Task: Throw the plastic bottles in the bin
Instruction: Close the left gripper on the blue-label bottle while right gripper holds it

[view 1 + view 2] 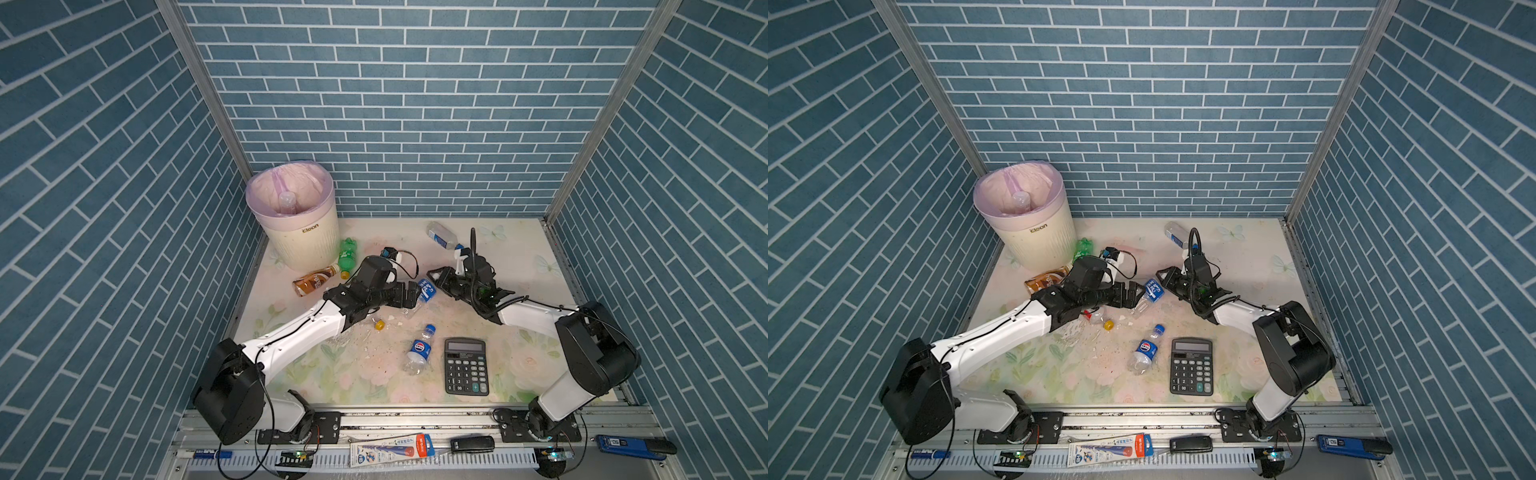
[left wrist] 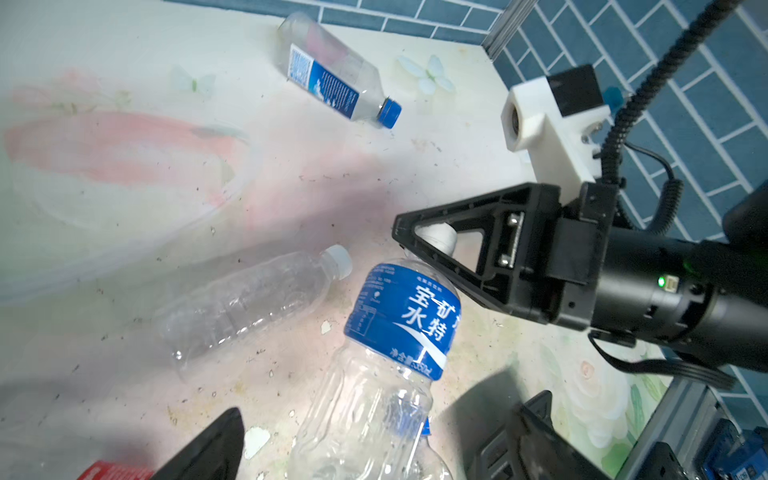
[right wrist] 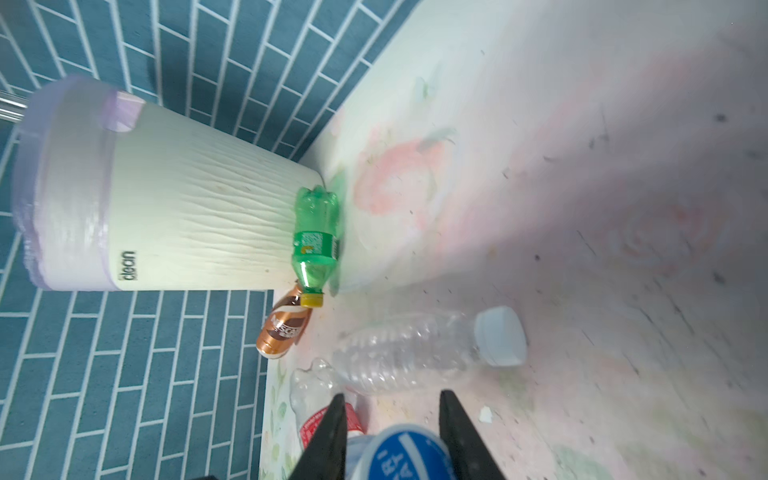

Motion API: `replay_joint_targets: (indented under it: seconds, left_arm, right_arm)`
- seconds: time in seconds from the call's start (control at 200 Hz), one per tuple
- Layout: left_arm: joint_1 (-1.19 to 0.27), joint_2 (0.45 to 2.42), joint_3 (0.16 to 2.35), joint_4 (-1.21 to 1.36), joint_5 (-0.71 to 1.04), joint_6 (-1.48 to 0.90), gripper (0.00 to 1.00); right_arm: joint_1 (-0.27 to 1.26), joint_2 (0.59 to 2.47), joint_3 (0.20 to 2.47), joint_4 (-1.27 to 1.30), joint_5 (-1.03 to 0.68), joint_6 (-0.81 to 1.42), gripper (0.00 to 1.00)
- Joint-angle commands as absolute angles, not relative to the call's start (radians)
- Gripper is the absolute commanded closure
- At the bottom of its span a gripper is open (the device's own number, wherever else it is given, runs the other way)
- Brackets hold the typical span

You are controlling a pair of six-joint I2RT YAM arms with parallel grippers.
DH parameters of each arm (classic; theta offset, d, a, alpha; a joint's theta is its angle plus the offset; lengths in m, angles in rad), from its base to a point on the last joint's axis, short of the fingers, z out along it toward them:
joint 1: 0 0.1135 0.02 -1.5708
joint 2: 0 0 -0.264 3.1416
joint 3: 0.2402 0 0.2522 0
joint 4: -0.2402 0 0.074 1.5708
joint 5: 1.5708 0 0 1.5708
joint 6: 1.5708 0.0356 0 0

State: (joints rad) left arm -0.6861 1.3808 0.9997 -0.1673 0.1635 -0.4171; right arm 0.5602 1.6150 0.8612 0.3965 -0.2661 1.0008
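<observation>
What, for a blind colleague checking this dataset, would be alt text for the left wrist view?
The right gripper is clamped on the white-capped neck of a blue-labelled bottle, whose body runs between the fingers of the open left gripper. On the floral table lie an unlabelled clear bottle and a blue-capped bottle.

- Back wall [image 1: 415,104], 12 o'clock: blue brick-pattern panel, pale joint lines.
- Side walls [image 1: 83,187], 9 and 3 o'clock: same blue brick pattern.
- Corner posts [image 1: 203,83], 11 and 1 o'clock: bare grey metal.
- Counter [image 1: 519,257]: pastel floral covering, roses and butterflies, speckled with dirt.
- Rail [image 1: 415,419], 6 o'clock: grey metal.
- Light: even, soft shadows.
</observation>
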Motion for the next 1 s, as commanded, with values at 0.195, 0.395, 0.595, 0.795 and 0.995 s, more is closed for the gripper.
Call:
replay_joint_targets:
  seconds: [0.195, 0.395, 0.595, 0.795, 0.995]
  left_arm:
    - [-0.692, 1.439, 1.144, -0.273, 0.203, -0.237, 0.01]
    - [-0.692, 1.486, 1.190, -0.277, 0.196, -0.227, 0.01]
    - [-0.692, 1.529, 1.235, -0.273, 0.216, -0.229, 0.07]
    - [-0.692, 1.545, 1.237, -0.243, 0.235, -0.253, 0.30]
    - [-0.692, 1.563, 1.251, -0.260, 0.241, -0.256, 0.49]
  right_arm:
    - [0.534, 1.542, 1.106, 0.109, -0.308, 0.789, 0.81]
    - [0.526, 1.538, 1.213, 0.034, -0.357, 0.745, 0.81]
    - [0.522, 1.543, 1.267, 0.026, -0.402, 0.750, 0.81]
    - [0.520, 1.536, 1.282, 0.026, -0.401, 0.750, 0.81]
    - [0.514, 1.527, 1.290, 0.022, -0.415, 0.749, 0.74]
